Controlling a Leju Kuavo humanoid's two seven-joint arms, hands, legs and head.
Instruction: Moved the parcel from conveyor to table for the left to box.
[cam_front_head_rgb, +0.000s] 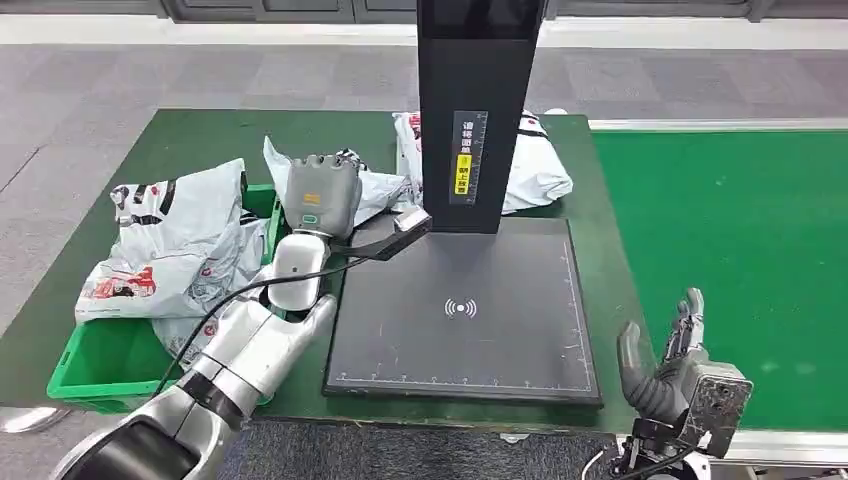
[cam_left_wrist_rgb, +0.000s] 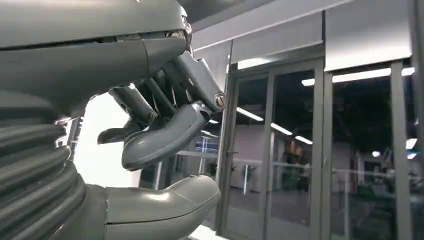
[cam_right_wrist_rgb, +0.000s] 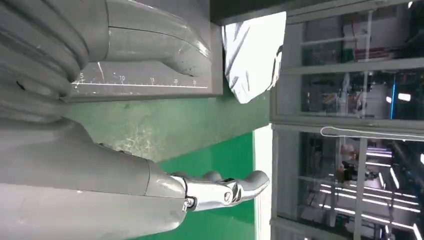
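Two hands: one raised at the left over the table, one low at the near right edge
Left hand (cam_front_head_rgb: 322, 193): lifted above the far edge of the green bin, back of the hand toward the head camera, fingers pointing forward; in the left wrist view the fingers (cam_left_wrist_rgb: 165, 137) curl partway in above the thumb with a gap between them, and nothing lies in that gap; the hand holds nothing
Right hand (cam_front_head_rgb: 668, 362): at the near right, over the seam between table and conveyor, fingers pointing up and apart, thumb out to the left; nothing held, palm bare
Conveyor (cam_front_head_rgb: 730, 250): bright green belt along the right side, white edging at its far end
Table (cam_front_head_rgb: 200, 140): darker green top, left of the belt
Parcel, far (cam_front_head_rgb: 535, 165): grey-white poly bag with dark and red print, lying on the table behind the scanner column, partly hidden by it; in the right wrist view its corner shows beyond the plate
Parcel, middle (cam_front_head_rgb: 385, 190): crumpled poly bag on the table, just behind the left hand
Green bin (cam_front_head_rgb: 95, 365): at the near left, holding several printed poly bags (cam_front_head_rgb: 170, 245) piled above its rim
Scanner plate (cam_front_head_rgb: 470, 310): dark square pad with ruler marks along its edges and a wireless symbol in the middle
Scanner column (cam_front_head_rgb: 478, 110): black upright at the far edge of the plate, yellow label on its face
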